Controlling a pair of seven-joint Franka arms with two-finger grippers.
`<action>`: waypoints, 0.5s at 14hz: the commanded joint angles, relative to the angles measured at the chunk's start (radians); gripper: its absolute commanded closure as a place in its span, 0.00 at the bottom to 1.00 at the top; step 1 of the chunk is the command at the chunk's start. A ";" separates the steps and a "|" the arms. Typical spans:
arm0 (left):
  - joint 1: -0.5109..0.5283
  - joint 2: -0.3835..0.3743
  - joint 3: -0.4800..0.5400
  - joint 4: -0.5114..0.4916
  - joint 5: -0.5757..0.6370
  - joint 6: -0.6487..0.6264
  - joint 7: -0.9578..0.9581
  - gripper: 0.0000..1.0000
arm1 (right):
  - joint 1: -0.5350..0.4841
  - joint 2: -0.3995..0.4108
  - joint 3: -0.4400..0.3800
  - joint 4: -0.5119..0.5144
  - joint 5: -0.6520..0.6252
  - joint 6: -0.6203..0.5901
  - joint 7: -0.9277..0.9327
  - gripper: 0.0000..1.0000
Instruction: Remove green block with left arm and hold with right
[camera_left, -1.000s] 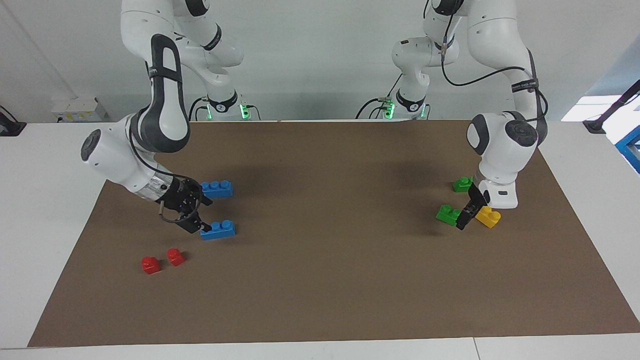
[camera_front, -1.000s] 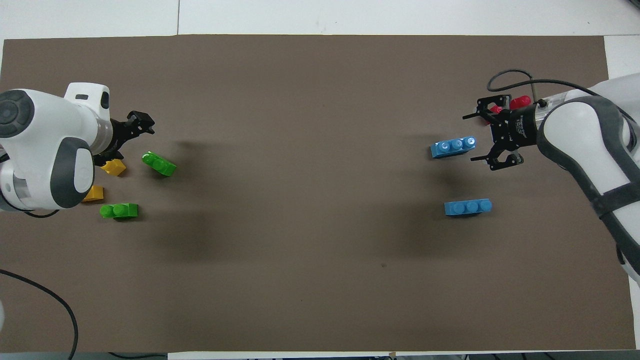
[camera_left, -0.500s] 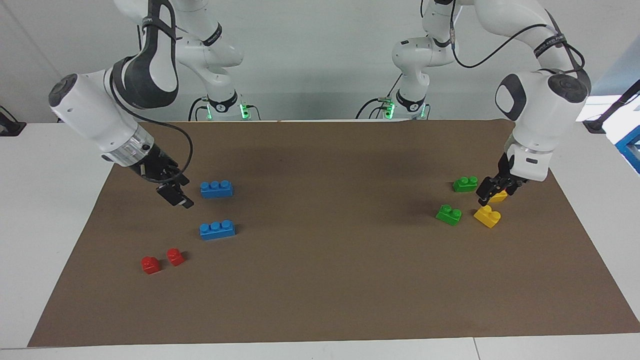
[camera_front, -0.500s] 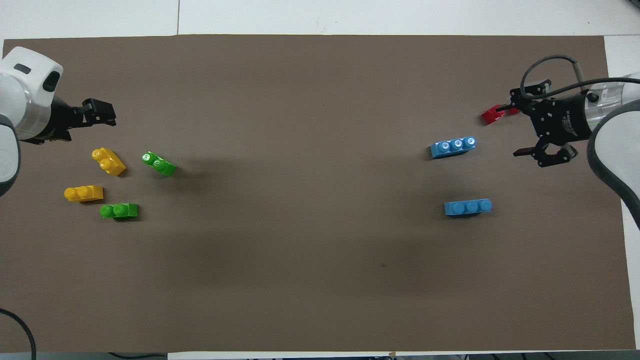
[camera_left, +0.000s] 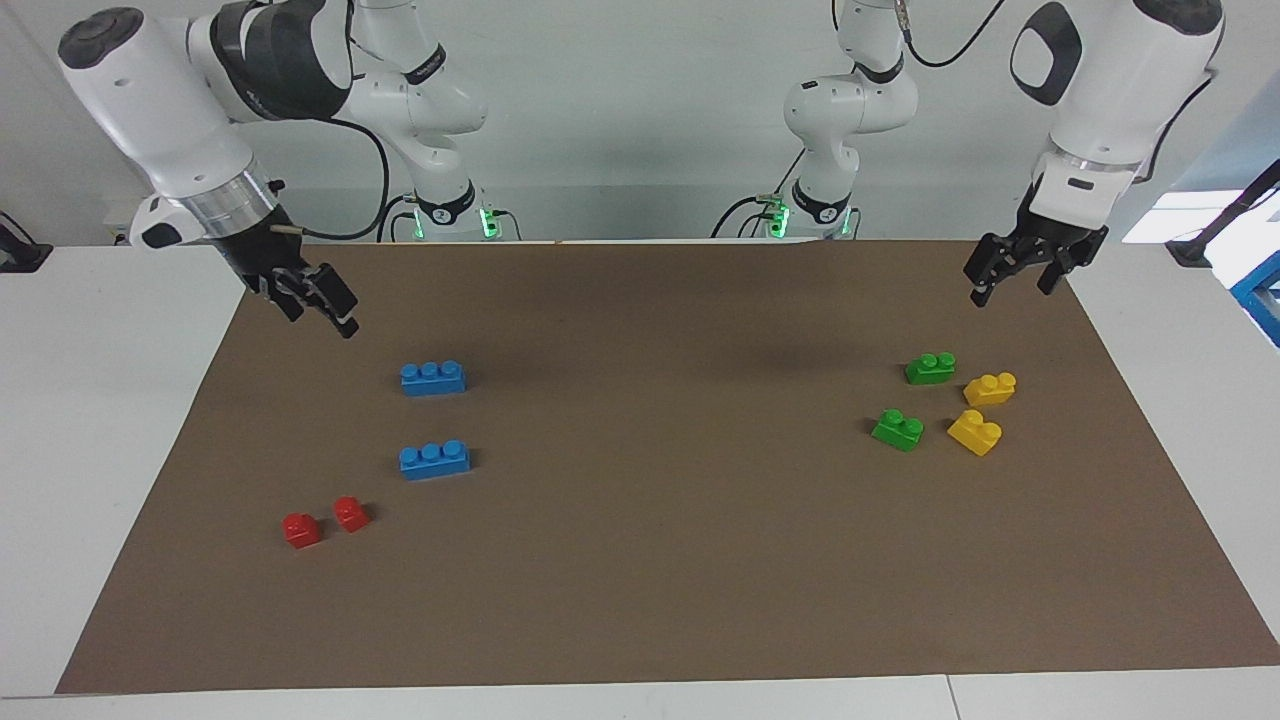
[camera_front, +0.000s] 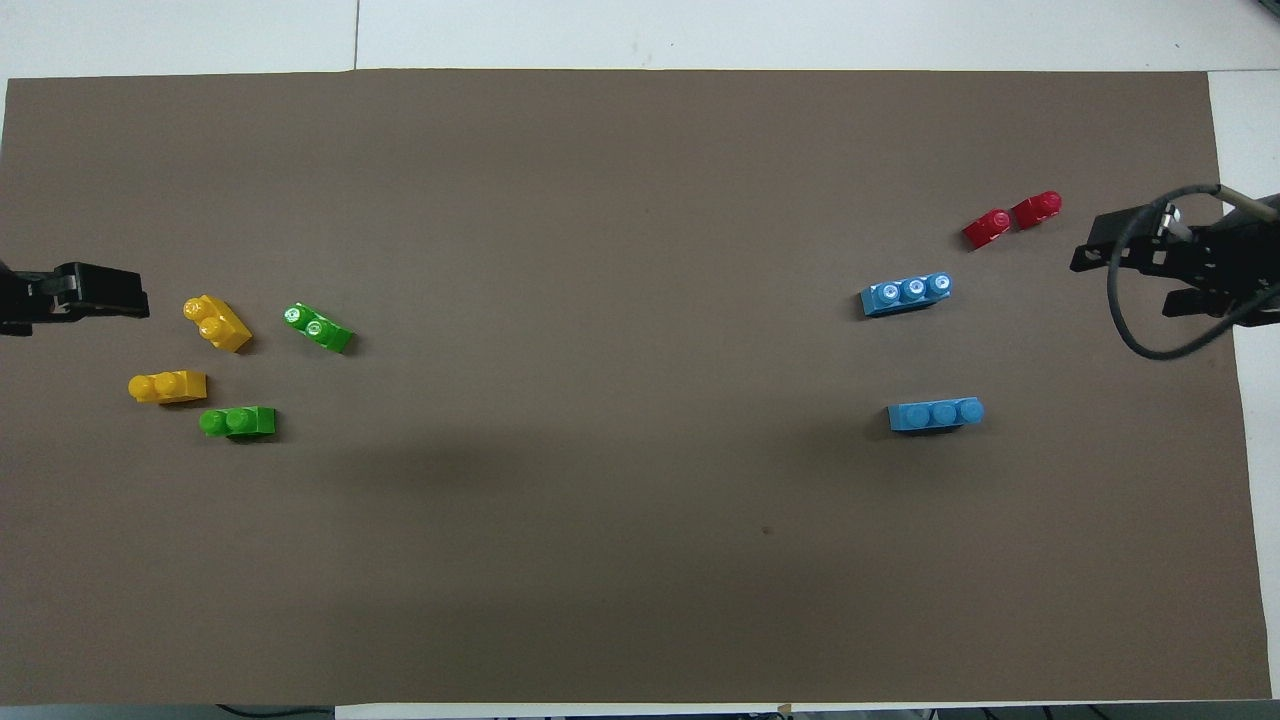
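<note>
While both grippers hang empty, you've got separation done: green block (camera_left: 898, 429) lies loose near the left arm's end edge; left gripper (camera_left: 1022, 269) spread, right gripper (camera_left: 312, 297) spread too.

a white table (camera_left: 90, 420) fills most of the facing view, with a large brown mat (camera_left: 660, 560) spread over nearly all of its top and white margins left at both sides and along the bottom edge. a seam in the tabletop (camera_left: 947, 697) shows at the lower right. a plain pale grey wall (camera_left: 640, 120) runs across the top of the frame. at the upper left a small white box (camera_left: 122, 228) sits at the foot of the wall, and a black clamp (camera_left: 20, 250) grips the table edge. at the upper right another black bracket (camera_left: 1225, 220), a bright patch of light (camera_left: 1165, 218) and a blue object (camera_left: 1262, 295) cut by the frame edge
</note>
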 joint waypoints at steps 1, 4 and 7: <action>0.006 -0.057 -0.003 -0.015 -0.013 -0.093 0.039 0.00 | -0.001 -0.069 0.003 0.018 -0.073 -0.115 -0.170 0.00; -0.005 -0.049 -0.011 0.001 -0.017 -0.116 0.021 0.00 | -0.003 -0.084 0.006 0.057 -0.116 -0.225 -0.215 0.00; -0.007 -0.039 -0.006 0.081 -0.034 -0.205 0.017 0.00 | -0.010 -0.089 0.008 0.051 -0.117 -0.220 -0.212 0.00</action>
